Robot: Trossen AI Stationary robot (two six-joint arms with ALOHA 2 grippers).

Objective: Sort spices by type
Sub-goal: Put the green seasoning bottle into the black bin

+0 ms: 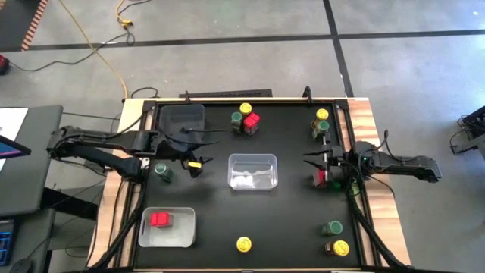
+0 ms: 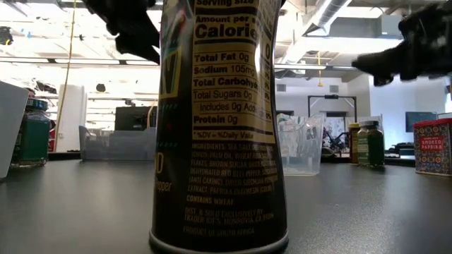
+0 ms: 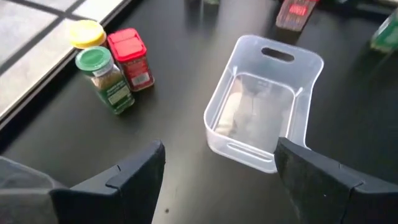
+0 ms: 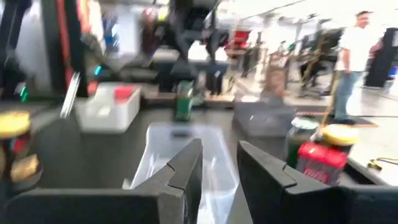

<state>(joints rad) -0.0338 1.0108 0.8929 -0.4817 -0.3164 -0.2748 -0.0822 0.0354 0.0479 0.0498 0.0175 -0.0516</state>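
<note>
Meanwhile, my left gripper [image 3: 217, 180] hung spread and empty beside the clear rectangular plastic bin [image 3: 264, 102]. Small round and squarish spice jars [image 1: 246, 120] sat scattered; swinging wide risked toppling the green-lidded jar [image 1: 162, 171].

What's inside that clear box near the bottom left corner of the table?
One red-topped spice jar lies inside the clear bin. Nothing else shows in it; whatever might lie beneath the jar is covered.
</note>
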